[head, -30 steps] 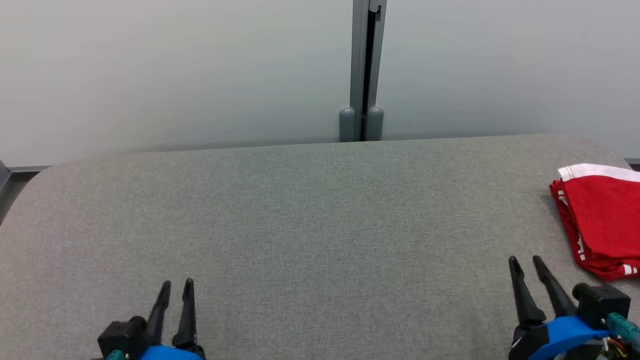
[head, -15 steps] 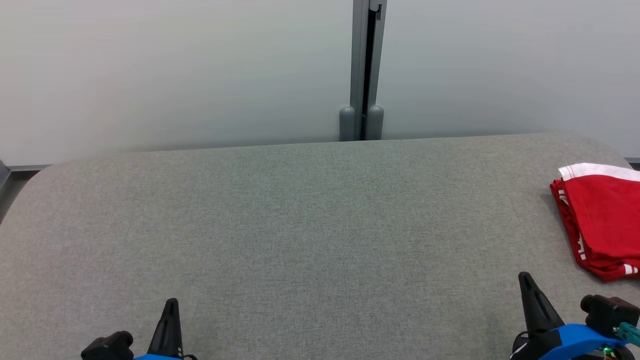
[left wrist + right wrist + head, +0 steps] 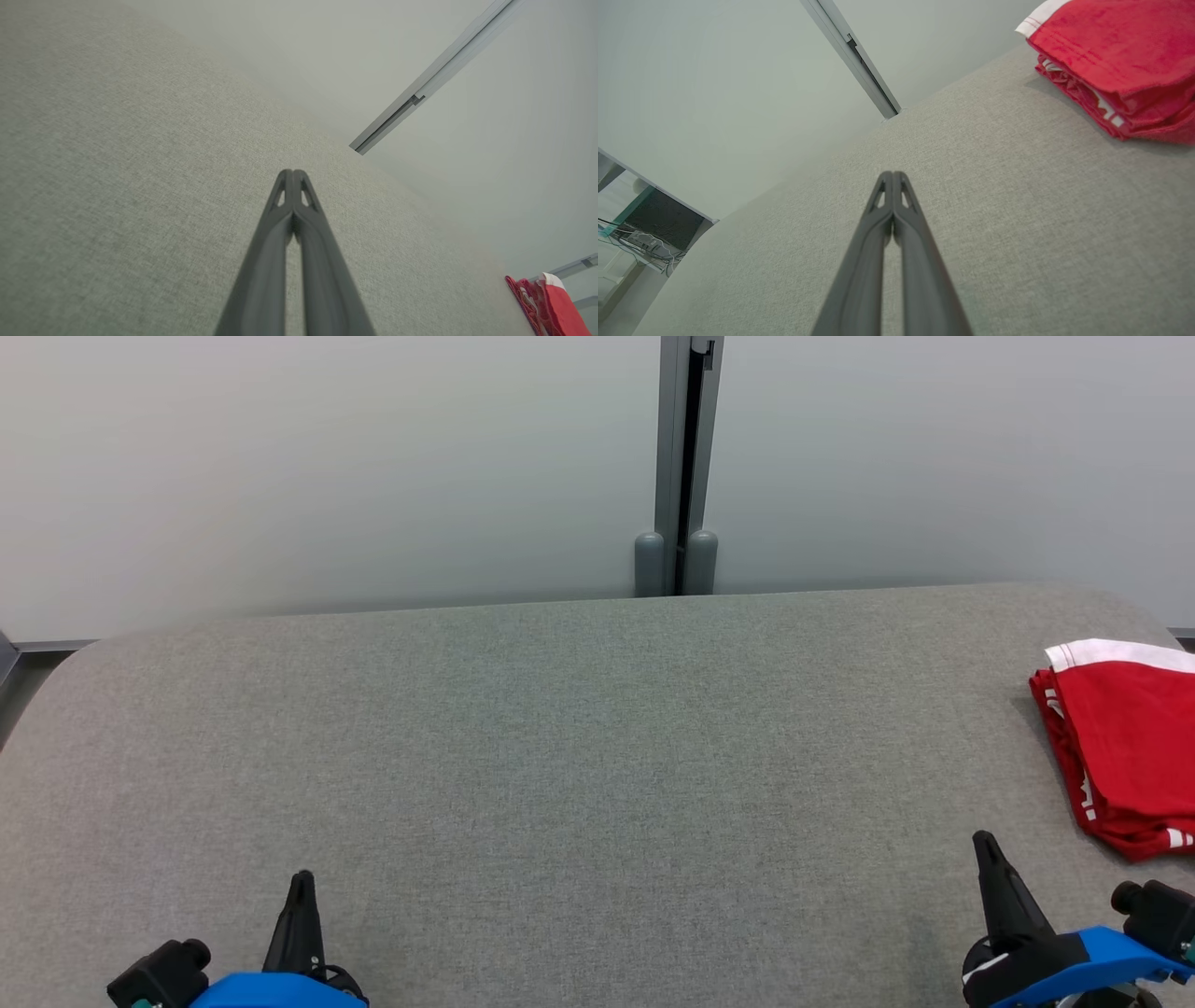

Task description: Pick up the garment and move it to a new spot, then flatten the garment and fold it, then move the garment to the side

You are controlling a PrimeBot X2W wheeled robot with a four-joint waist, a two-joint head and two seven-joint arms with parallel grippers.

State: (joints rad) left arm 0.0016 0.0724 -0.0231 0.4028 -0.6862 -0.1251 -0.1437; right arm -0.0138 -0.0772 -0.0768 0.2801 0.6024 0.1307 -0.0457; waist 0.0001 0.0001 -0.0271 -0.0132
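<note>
Garment was red with a white band along its far hem and small white markings on the stacked layer edges. It lay folded into a compact pile, layers showing on its left side. It sat at the right edge of the grey fabric surface, toward the far right corner, partly cut off by the head view frame.

Left gripper was at the near edge, left part, fingers pressed together to a single point, nothing between them. Right gripper was at the near edge, right part, also clamped closed and empty, near the garment's near corner but apart from it. Both wrist views confirmed the fingers met along the tips.

Versus a second before: both grippers had stood with fingers visibly apart, and both have since closed. Both also sat slightly lower in the head view, closer to the near edge. Garment hadn't moved; same spot, same folds.
</note>
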